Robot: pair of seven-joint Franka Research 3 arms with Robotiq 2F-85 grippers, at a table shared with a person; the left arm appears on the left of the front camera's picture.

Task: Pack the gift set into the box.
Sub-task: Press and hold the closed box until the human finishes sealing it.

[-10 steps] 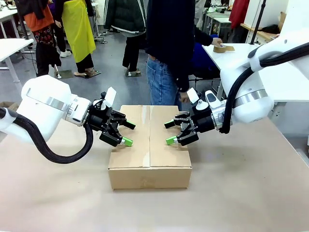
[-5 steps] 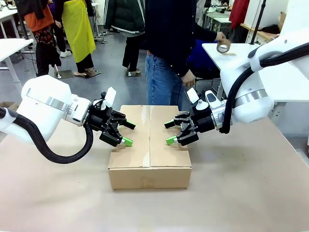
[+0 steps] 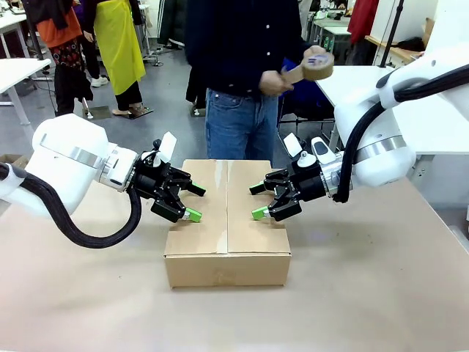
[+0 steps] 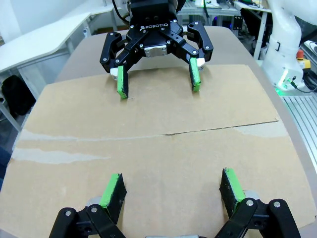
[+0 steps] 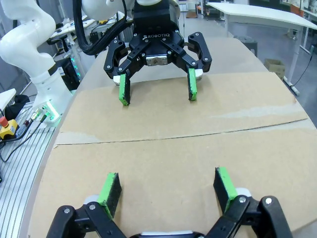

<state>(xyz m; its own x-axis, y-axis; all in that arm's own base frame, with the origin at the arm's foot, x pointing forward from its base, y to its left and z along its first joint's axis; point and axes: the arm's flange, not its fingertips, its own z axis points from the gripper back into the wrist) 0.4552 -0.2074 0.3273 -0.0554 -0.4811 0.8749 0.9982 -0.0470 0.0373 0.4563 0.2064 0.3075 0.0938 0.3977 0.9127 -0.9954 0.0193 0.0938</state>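
Observation:
The box (image 3: 227, 220) sits mid-table with its top flaps folded shut and a seam down the middle. My left gripper (image 3: 196, 203) stands open over the left flap, its tips down at the cardboard. My right gripper (image 3: 256, 202) stands open the same way over the right flap. In the left wrist view my left gripper (image 4: 172, 188) is spread over the box (image 4: 148, 153), facing the right gripper (image 4: 157, 84). The right wrist view mirrors this: right gripper (image 5: 168, 186), box (image 5: 173, 148), left gripper (image 5: 156, 91). The gift set is hidden.
A person stands at the far side right behind the box, holding a roll of brown tape (image 3: 316, 64) in raised hands. A white table (image 3: 344, 81) stands behind my right arm. Bare tabletop (image 3: 366, 293) surrounds the box.
The person has stepped left to stand behind the box and lifted the tape roll off the white table up to chest height. Both arms and the box have stayed still.

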